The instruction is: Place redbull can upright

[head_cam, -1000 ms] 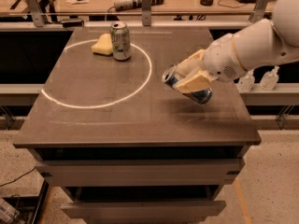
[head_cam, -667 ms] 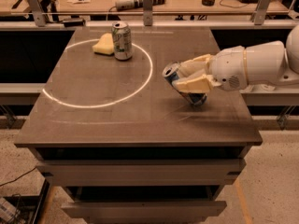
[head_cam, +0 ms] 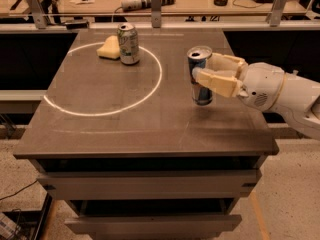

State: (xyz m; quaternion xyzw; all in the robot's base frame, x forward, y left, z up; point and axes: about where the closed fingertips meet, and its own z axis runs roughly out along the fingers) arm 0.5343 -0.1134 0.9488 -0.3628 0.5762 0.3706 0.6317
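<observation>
Arm extends level from the right. My tan gripper [head_cam: 202, 70] is clamped around the slim blue-and-silver redbull can [head_cam: 202, 95], which is held upright above the dark tabletop [head_cam: 125, 129].

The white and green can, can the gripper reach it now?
Probably not yet: the gripper, over the right of the table, is shut on the redbull can. Once released, nothing stands between it and the white-and-green can.

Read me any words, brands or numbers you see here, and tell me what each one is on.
None can be read.
On the redbull can, gripped upright by the end effector over the right side of the table: markings unreadable.
On the white-and-green can, back left: print unreadable.
</observation>
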